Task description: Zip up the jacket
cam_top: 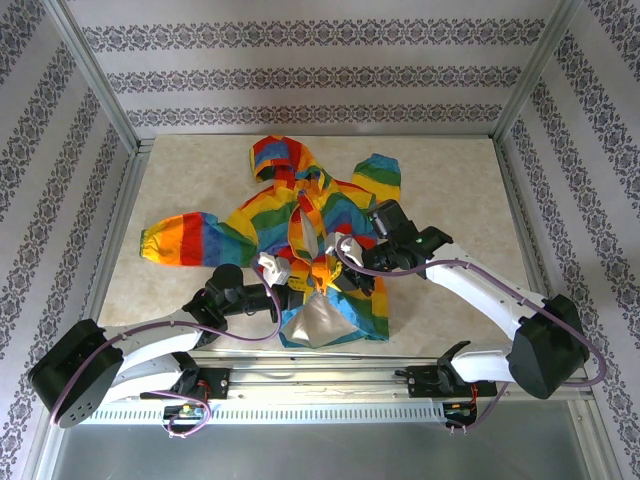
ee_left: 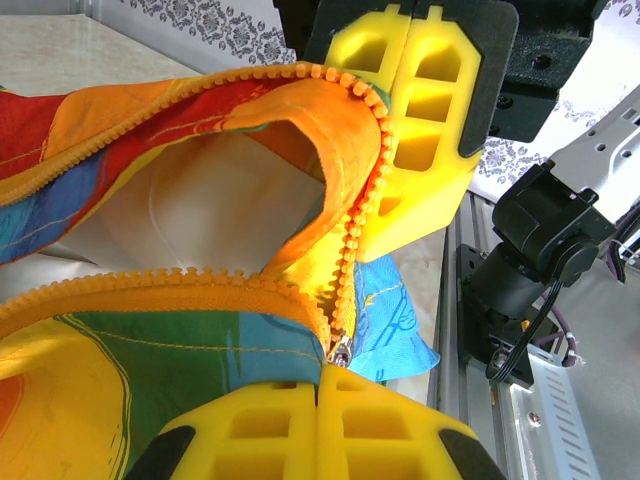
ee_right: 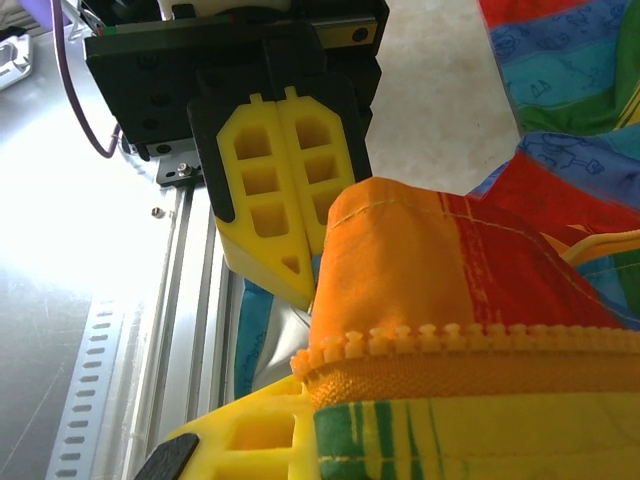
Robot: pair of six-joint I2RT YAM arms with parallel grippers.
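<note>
**A:** Where's the small hooded jacket (cam_top: pixel 255 215) of thin rainbow-striped fabric?

**B:** It's spread on the pale marbled tabletop (cam_top: pixel 450 200). The hood points to the far wall, the left sleeve is out sideways, the right one lies up beside the hood, and the hem is by the near edge with pale lining showing.

**A:** And the arms?

**B:** Both meet over the lower front. The left gripper (ee_left: pixel 320 390) has its 2 yellow fingers pressed together, pinching the jacket at the bottom of the toothed orange zipper (ee_left: pixel 350 250). The small metal slider (ee_left: pixel 341 352) sits right at its fingertips.

**A:** The other pincer?

**B:** The right gripper (ee_left: pixel 405 205) is also clamped tight, on the orange zipper edge of the jacket. It is near the left one and a little farther up the zipper, and it holds the cloth up in a fold.

**A:** Is the zipper done up?

**B:** No. The 2 rows of teeth meet at the slider and splay apart above it, so the front gapes over the pale lining.
</note>
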